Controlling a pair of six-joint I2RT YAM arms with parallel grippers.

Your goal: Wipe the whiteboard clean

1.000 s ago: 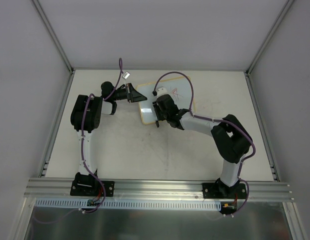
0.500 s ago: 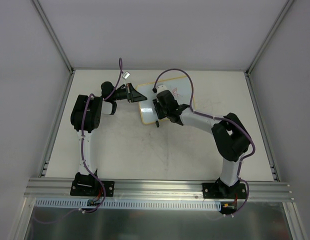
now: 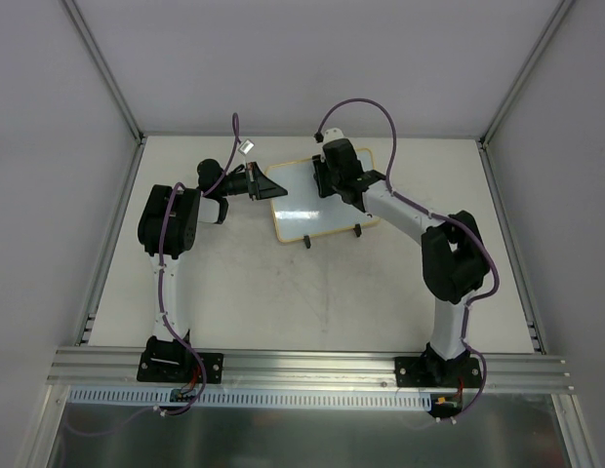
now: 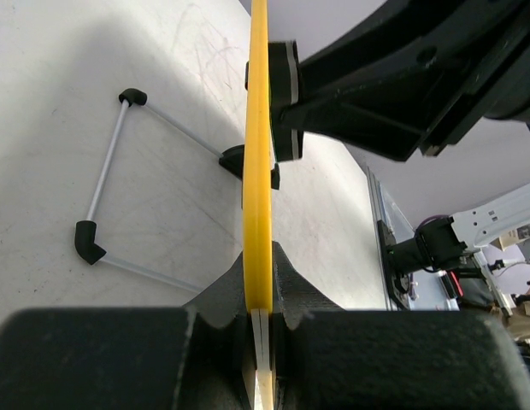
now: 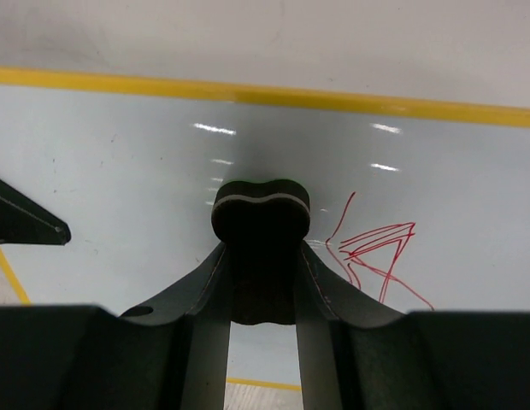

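Whiteboard point(image 3: 317, 210) lies toward the table's point(image 3: 234, 292) 12 o'clock. Left gripper point(image 3: 264, 183) clamps its 9 o'clock rim. Right gripper point(image 3: 331, 183) pinches black eraser point(image 5: 262, 209) near the board's 12 o'clock edge. Red scribble point(image 5: 372, 252) at eraser's 4 o'clock.

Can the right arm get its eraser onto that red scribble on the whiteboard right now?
Probably yes. The right end effector holds the eraser over the whiteboard, the red scribble lies right beside it with bare board between, and the left end effector clamps the rim.
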